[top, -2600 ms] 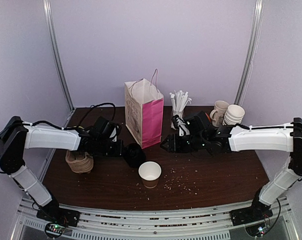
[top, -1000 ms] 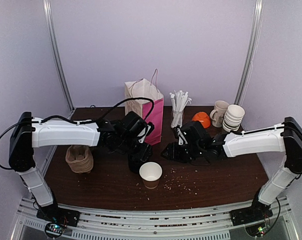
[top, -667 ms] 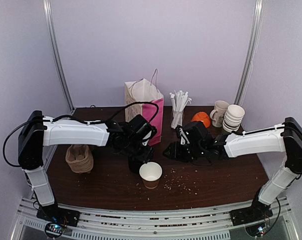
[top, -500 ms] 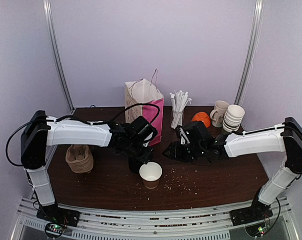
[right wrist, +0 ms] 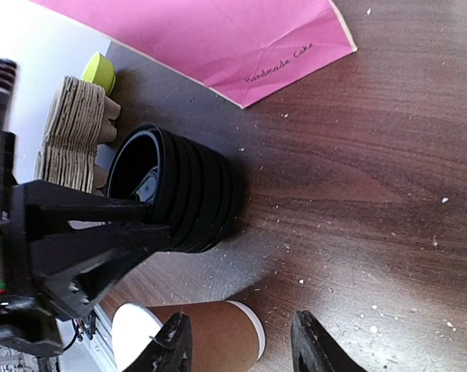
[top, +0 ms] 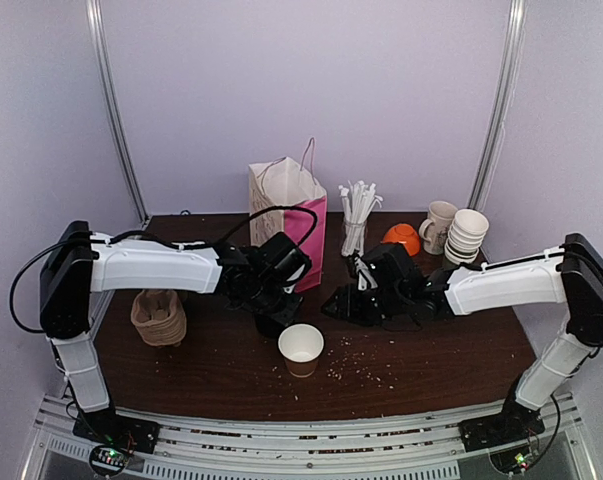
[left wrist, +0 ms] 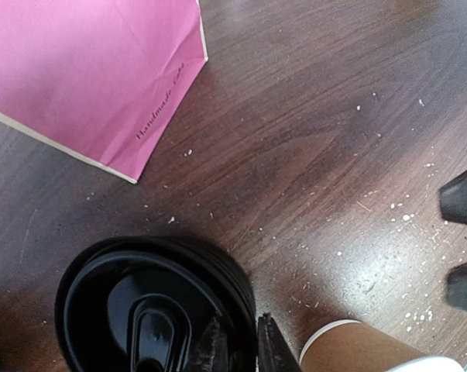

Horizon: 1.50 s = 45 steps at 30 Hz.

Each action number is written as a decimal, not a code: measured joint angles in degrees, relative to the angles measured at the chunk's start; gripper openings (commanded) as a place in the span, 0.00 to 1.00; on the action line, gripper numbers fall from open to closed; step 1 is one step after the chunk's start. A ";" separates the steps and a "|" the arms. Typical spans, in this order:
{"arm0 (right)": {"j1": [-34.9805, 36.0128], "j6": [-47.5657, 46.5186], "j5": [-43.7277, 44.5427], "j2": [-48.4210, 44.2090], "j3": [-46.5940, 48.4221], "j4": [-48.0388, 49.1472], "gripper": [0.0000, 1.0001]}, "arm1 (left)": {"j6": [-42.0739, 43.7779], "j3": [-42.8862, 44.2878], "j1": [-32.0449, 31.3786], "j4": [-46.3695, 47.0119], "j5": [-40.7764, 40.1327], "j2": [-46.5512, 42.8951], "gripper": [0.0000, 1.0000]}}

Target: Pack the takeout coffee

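The takeout coffee's brown paper cup [top: 300, 348] stands open-topped, with no lid on it, near the table's front middle; it also shows in the left wrist view [left wrist: 365, 350] and the right wrist view [right wrist: 206, 335]. Just left of it stands a stack of black dome lids [top: 269, 322] [right wrist: 183, 190]. My left gripper [top: 279, 312] [left wrist: 241, 345] reaches down onto the stack, part open around the rim of the top lid [left wrist: 140, 306]. My right gripper [top: 336, 303] [right wrist: 241, 345] hovers open right of the stack and above the cup, touching nothing.
A pink-and-white paper bag [top: 291, 225] stands open behind the lids. Pulp cup carriers [top: 159, 317] sit at the left. A holder of white straws [top: 356, 215], an orange bowl [top: 403, 238], a beige mug [top: 438, 225] and stacked white cups [top: 468, 232] line the back right. Crumbs dot the table.
My left arm swung right from beside the carriers to the lid stack, and its jaws came around the top lid's rim. The right gripper moved down a little.
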 measured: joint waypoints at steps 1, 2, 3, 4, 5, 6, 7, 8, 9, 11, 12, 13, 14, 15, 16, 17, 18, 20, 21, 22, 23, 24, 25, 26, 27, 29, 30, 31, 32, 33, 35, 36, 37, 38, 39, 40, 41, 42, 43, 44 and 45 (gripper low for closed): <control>0.00 0.07 -0.39 0.37 0.00 0.22 0.47 | -0.04 -0.04 0.00 -0.02 -0.09 -0.28 0.13; 0.00 0.24 -1.01 0.83 0.00 0.52 0.48 | -0.09 -0.04 0.00 0.04 -0.09 -0.57 0.13; 0.00 0.44 -1.40 1.20 0.02 0.83 0.49 | -0.15 -0.15 0.00 0.07 -0.07 -0.90 0.13; 0.00 0.59 -2.14 1.81 0.02 1.42 0.50 | -0.22 -0.28 0.00 0.07 -0.07 -1.27 0.14; 0.00 0.94 -2.62 2.25 0.02 1.84 0.51 | -0.26 -0.44 0.00 0.09 0.00 -1.70 0.14; 0.00 1.44 -3.54 3.02 0.02 2.78 0.52 | -0.33 -0.57 0.00 0.11 0.11 -2.19 0.14; 0.00 1.46 -3.76 3.19 0.04 2.99 0.52 | -0.39 -0.66 0.00 0.15 0.20 -2.56 0.14; 0.00 1.84 -4.24 3.67 0.13 3.50 0.52 | -0.46 -0.85 0.00 0.20 0.39 -3.04 0.14; 0.00 2.16 -4.74 4.13 0.35 3.98 0.53 | -0.50 -0.98 0.00 0.20 0.52 -3.37 0.14; 0.00 2.84 -5.53 4.94 0.83 4.92 0.55 | -0.66 -1.36 -0.04 0.31 0.81 -3.93 0.15; 0.00 3.23 -5.81 5.29 1.01 5.55 0.55 | -0.70 -1.49 -0.09 0.35 0.92 -4.04 0.16; 0.00 3.45 -6.08 5.64 1.20 6.01 0.56 | -0.74 -1.60 -0.11 0.42 1.01 -4.04 0.16; 0.00 3.87 -6.34 6.16 1.60 6.51 0.56 | -0.81 -1.84 -0.13 0.61 1.18 -4.04 0.17; 0.00 4.11 -6.54 6.56 1.79 7.02 0.56 | -0.83 -2.08 -0.15 0.66 1.33 -4.04 0.17; 0.00 4.48 -6.69 6.99 2.01 7.54 0.56 | -0.85 -2.34 -0.15 0.66 1.55 -4.04 0.17; 0.00 4.83 -6.80 7.43 2.19 7.91 0.56 | -0.85 -2.49 -0.15 0.66 1.75 -4.04 0.18; 0.00 5.16 -6.86 7.89 2.34 8.44 0.56 | -0.85 -2.69 -0.15 0.68 1.90 -4.04 0.18; 0.00 5.90 -6.99 8.66 2.49 9.18 0.56 | -0.85 -2.86 -0.15 0.79 2.19 -4.04 0.17; 0.00 6.25 -7.02 8.98 2.49 9.51 0.56 | -0.85 -2.95 -0.15 0.90 2.29 -4.04 0.16; 0.00 6.47 -7.04 9.22 2.49 9.79 0.56 | -0.85 -3.04 -0.15 1.01 2.34 -4.04 0.16; 0.00 6.64 -7.04 9.42 2.49 9.99 0.56 | -0.85 -3.10 -0.15 1.16 2.45 -4.04 0.15; 0.00 6.80 -7.08 9.55 2.49 10.12 0.56 | -0.85 -3.19 -0.15 1.25 2.45 -4.04 0.15; 0.00 7.06 -7.15 9.75 2.49 10.45 0.56 | -0.85 -3.28 -0.15 1.36 2.47 -4.04 0.15; 0.00 7.34 -7.21 9.86 2.49 10.64 0.57 | -0.85 -3.32 -0.15 1.38 2.47 -4.04 0.15; 0.00 7.56 -7.26 9.99 2.49 10.82 0.58 | -0.85 -3.32 -0.15 1.38 2.47 -4.04 0.15; 0.00 8.09 -7.63 10.36 2.49 11.69 0.60 | -0.85 -3.32 -0.15 1.44 2.49 -4.04 0.15; 0.00 8.44 -7.87 10.58 2.49 12.26 0.61 | -0.85 -3.32 -0.15 1.46 2.51 -4.04 0.14; 0.00 8.83 -8.09 10.75 2.49 12.68 0.61 | -0.87 -3.32 -0.15 1.46 2.54 -4.04 0.14; 0.00 9.09 -8.28 10.97 2.49 13.20 0.62 | -0.87 -3.32 -0.15 1.51 2.64 -4.04 0.13; 0.00 9.42 -8.48 11.15 2.49 13.60 0.62 | -0.87 -3.34 -0.15 1.57 2.73 -4.04 0.12; -0.07 9.84 -8.81 11.54 2.49 14.25 0.62 | -0.90 -3.43 -0.15 1.86 3.13 -4.04 0.10; -0.13 10.27 -8.96 11.80 2.49 14.71 0.62 | -0.94 -3.45 -0.15 1.90 3.32 -4.04 0.08; -0.24 10.60 -9.07 12.09 2.49 15.06 0.62 | -0.98 -3.54 -0.15 2.03 3.50 -4.04 0.07; -0.35 10.86 -9.16 12.28 2.49 15.19 0.62 | -1.05 -3.67 -0.15 2.23 3.61 -4.07 0.05; -0.46 11.23 -9.25 12.48 2.49 15.52 0.61 | -1.09 -3.82 -0.15 2.40 3.69 -4.07 0.04; -0.59 11.69 -9.35 12.70 2.49 16.00 0.61 | -1.09 -4.07 -0.15 2.69 3.87 -4.07 0.03; -0.70 12.02 -9.49 12.90 2.49 16.46 0.61 | -1.11 -4.17 -0.15 2.82 4.00 -4.07 0.02; -0.81 12.39 -9.62 13.00 2.47 16.74 0.61 | -1.14 -4.24 -0.15 2.91 4.11 -4.07 0.01; -0.94 12.81 -9.81 13.11 2.45 17.16 0.62 | -1.14 -4.28 -0.15 3.04 4.24 -4.07 0.00; -1.03 13.25 -9.97 13.18 2.45 17.66 0.62 | -1.20 -4.28 -0.15 3.17 4.35 -4.07 0.00; -1.09 13.55 -10.12 13.25 2.43 18.03 0.62 | -1.27 -4.28 -0.15 3.28 4.46 -4.09 0.00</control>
